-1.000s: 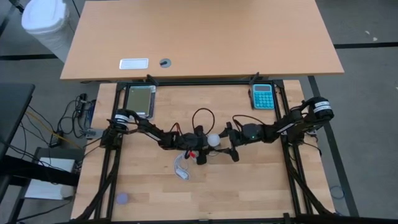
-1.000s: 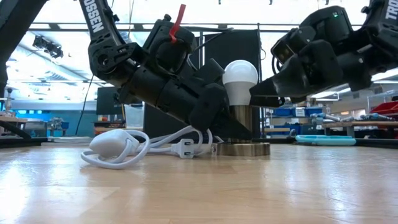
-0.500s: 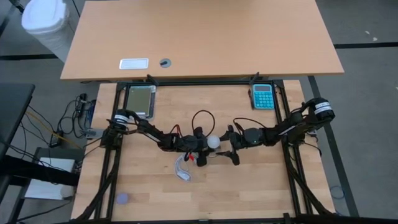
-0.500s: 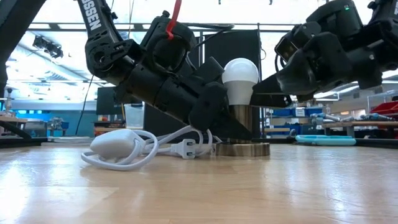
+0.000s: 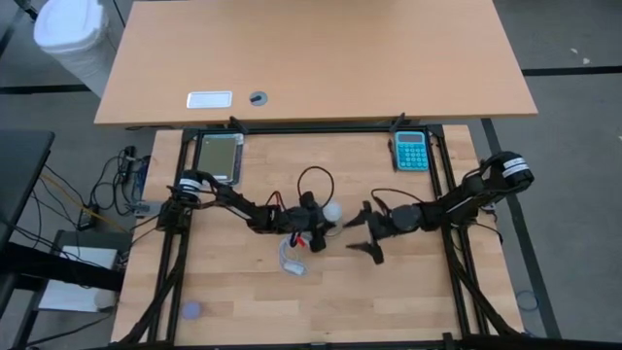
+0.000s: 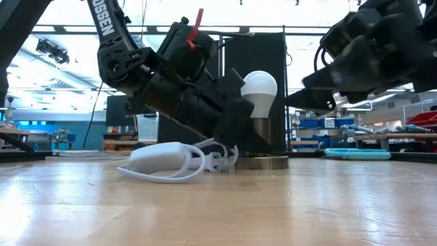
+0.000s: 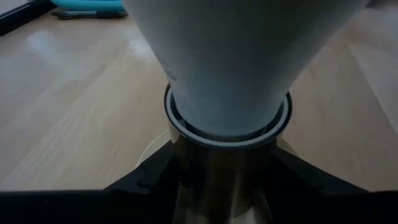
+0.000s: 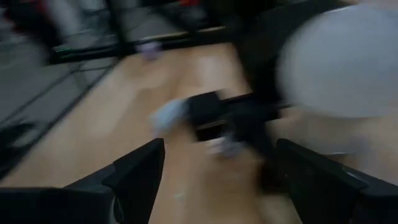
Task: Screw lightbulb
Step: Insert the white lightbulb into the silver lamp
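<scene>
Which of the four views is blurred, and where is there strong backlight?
The right wrist view is smeared by motion: the lightbulb and the left gripper have soft edges. The left wrist view is so close that the lightbulb fills its top. The low view is backlit by bright windows, so both arms look nearly black. The high view is evenly lit.

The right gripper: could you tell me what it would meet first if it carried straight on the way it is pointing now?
Most likely the lightbulb. The right gripper stands open, clear of the bulb and pointing toward it; its wrist view shows the white globe just ahead. Depth is unclear, so it could instead brush the left gripper closed on the socket below.
</scene>
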